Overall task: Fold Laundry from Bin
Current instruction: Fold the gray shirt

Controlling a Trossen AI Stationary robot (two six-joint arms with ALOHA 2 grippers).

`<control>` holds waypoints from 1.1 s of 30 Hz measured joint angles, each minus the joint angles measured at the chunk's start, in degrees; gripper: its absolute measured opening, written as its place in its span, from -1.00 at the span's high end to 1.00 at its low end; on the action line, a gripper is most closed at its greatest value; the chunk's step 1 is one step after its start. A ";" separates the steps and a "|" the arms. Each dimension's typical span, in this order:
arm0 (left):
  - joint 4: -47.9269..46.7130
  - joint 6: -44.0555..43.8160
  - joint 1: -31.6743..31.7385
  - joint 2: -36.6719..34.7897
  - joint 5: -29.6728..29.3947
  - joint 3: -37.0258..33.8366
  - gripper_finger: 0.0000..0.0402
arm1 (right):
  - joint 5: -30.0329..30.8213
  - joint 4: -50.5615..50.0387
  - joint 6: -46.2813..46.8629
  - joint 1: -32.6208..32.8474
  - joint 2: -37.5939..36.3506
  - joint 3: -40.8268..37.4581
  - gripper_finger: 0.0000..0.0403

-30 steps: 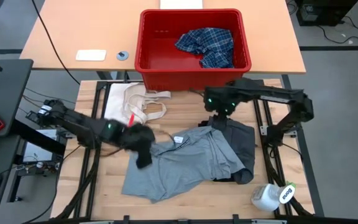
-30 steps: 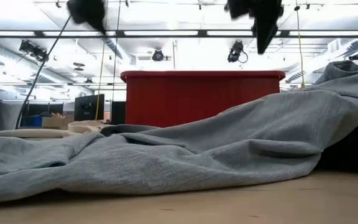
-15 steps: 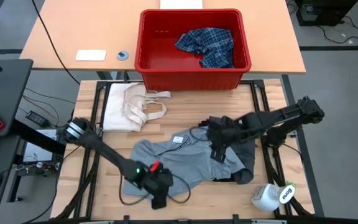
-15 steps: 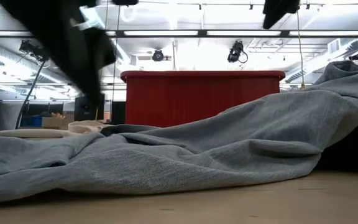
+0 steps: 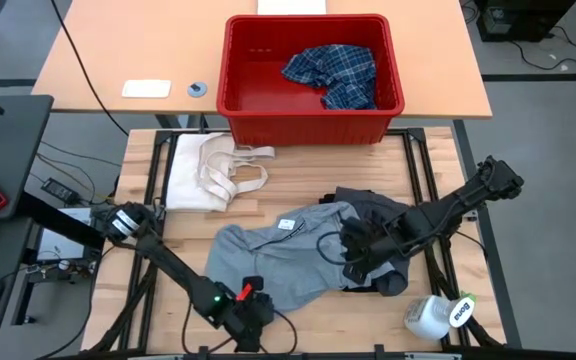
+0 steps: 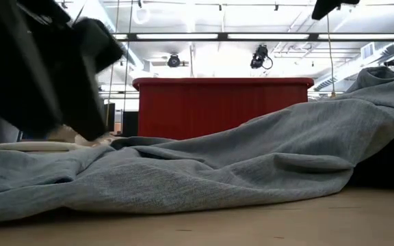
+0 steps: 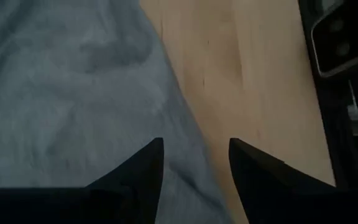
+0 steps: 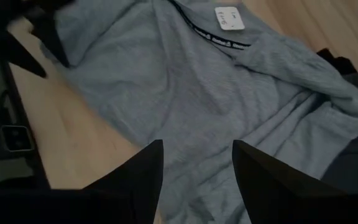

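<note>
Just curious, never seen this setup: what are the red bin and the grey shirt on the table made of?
The red bin looks like moulded plastic: smooth, slightly glossy walls, thick rim. The grey shirt looks like soft knit jersey, probably cotton: matte, heathered, draping in folds.

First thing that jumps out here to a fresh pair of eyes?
The bright red bin at the table's far edge, with only a blue plaid shirt in it. Then the light grey garment spread rumpled mid-table, half over a dark grey one. The left tool hangs, open, at its near hem; the right tool, also open, is over its right side.
</note>
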 joint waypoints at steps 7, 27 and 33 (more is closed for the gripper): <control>2.10 0.12 0.85 4.17 1.00 -0.01 0.09 | 0.44 1.76 2.10 1.02 -0.02 0.00 0.01; -14.08 -2.99 4.06 -6.43 2.76 7.99 0.98 | 5.08 17.07 -19.47 9.46 5.45 0.00 0.04; -18.26 -5.36 6.38 -11.06 3.27 12.66 0.99 | 12.55 25.35 -22.84 9.24 11.73 0.00 0.02</control>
